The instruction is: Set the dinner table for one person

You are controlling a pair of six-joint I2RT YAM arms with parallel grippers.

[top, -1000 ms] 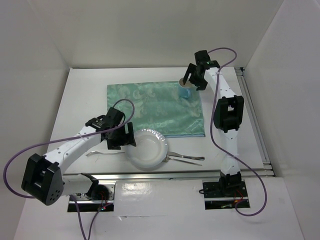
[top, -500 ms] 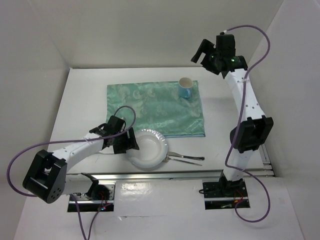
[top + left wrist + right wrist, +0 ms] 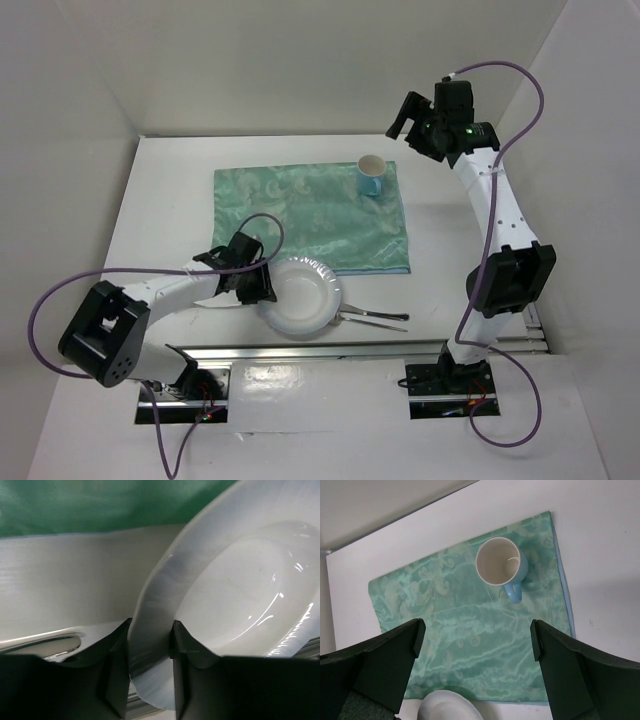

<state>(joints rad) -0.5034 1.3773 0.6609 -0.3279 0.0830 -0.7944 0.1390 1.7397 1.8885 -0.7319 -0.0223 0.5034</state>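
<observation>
A white plate [image 3: 300, 300] lies on the dinner table [image 3: 160, 200] just in front of the teal mat [image 3: 300, 215]. My left gripper [image 3: 262, 290] is low at the plate's left edge. In the left wrist view the plate's [image 3: 240, 590] rim runs between both fingers, and the left gripper [image 3: 150, 630] is closing on it. A blue mug [image 3: 371, 176] stands upright on the mat's far right corner. My right gripper [image 3: 405, 115] hangs high above and to the right of it, open and empty; from that wrist the mug [image 3: 500, 567] is well clear of the right gripper [image 3: 475, 630].
Metal cutlery [image 3: 375, 317] lies on the table right of the plate. A shiny utensil [image 3: 40, 645] lies left of the plate, under my left arm. A metal rail [image 3: 330, 352] runs along the near edge and another rail [image 3: 515, 250] along the right side. White walls enclose the table.
My left gripper dropped to the plate's left rim and began closing on it. My right arm left the mug, rose and swung back right, gripper open.
</observation>
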